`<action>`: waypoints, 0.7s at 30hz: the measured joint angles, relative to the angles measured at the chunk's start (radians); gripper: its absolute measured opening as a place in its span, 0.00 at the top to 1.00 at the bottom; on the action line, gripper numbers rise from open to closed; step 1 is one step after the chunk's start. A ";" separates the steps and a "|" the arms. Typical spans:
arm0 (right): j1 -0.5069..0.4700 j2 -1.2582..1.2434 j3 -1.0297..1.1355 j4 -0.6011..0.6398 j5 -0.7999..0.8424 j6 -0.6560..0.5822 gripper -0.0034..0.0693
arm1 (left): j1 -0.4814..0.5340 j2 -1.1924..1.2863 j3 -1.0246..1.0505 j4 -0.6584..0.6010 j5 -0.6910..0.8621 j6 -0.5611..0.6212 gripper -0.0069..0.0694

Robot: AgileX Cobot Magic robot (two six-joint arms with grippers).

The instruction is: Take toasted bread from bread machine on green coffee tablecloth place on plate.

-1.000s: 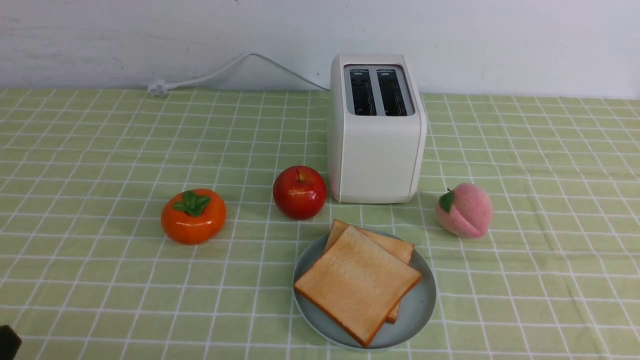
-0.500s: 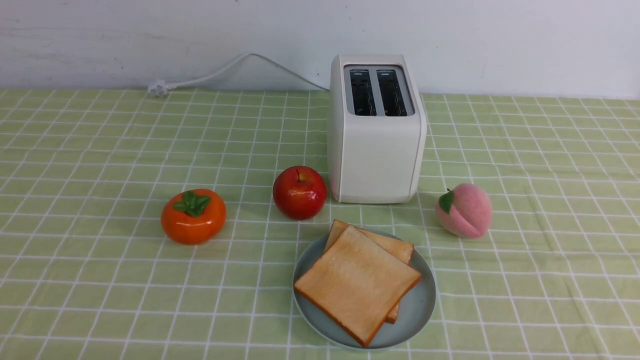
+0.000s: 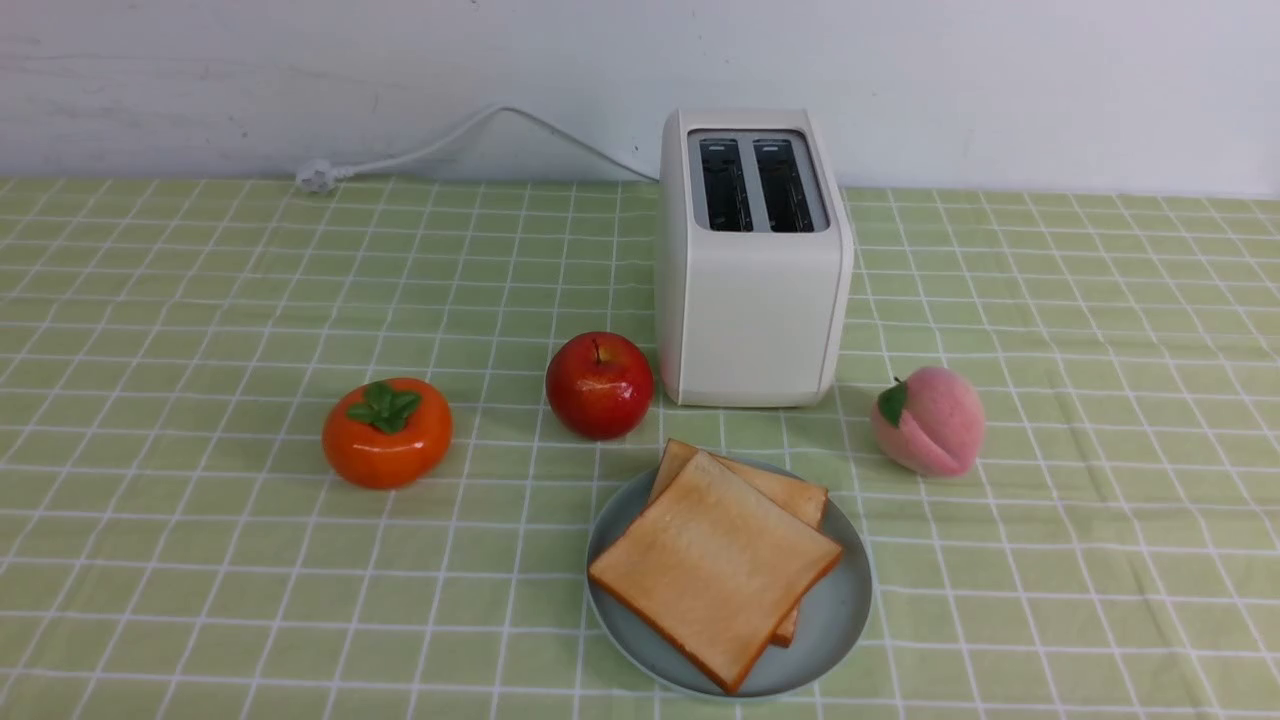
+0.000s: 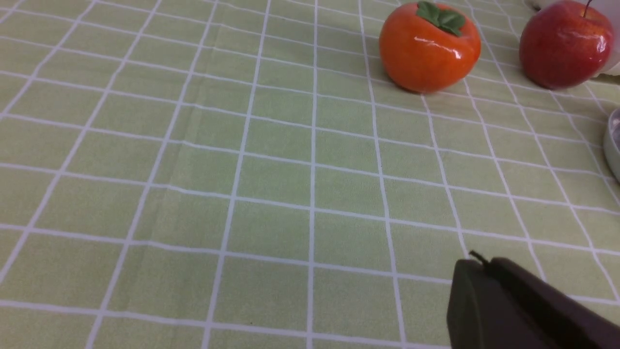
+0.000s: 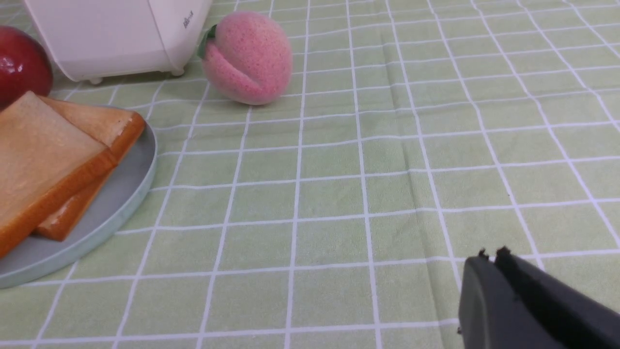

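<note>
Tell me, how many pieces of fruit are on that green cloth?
3. An orange persimmon lies left of the others, a red apple sits beside the toaster's front left corner, and a pink peach lies right of the plate. None seems hidden.

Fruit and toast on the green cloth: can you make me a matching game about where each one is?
Things:
1. red apple
2. pink peach
3. orange persimmon
4. toast slices

Places:
A. farthest to the robot's left
B. stacked on the plate
C. right of the toaster
D. beside the toaster's left front corner

Pairs: 1-D, 2-C, 3-A, 4-B
</note>
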 joint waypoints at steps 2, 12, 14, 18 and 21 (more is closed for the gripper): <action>0.000 0.000 0.000 0.000 0.000 0.000 0.92 | 0.000 0.000 0.000 0.000 0.000 0.000 0.93; 0.000 0.000 0.000 0.000 0.000 0.000 0.90 | 0.000 0.000 0.000 0.000 0.000 0.000 0.93; 0.000 0.000 0.000 0.000 0.000 0.000 0.90 | 0.000 0.000 0.000 0.000 0.000 0.000 0.93; 0.000 0.000 0.000 0.000 0.000 0.000 0.89 | 0.000 0.000 0.000 0.000 0.000 0.000 0.92; 0.000 0.000 0.000 0.000 0.000 0.000 0.88 | 0.000 0.000 0.000 0.000 0.000 0.000 0.92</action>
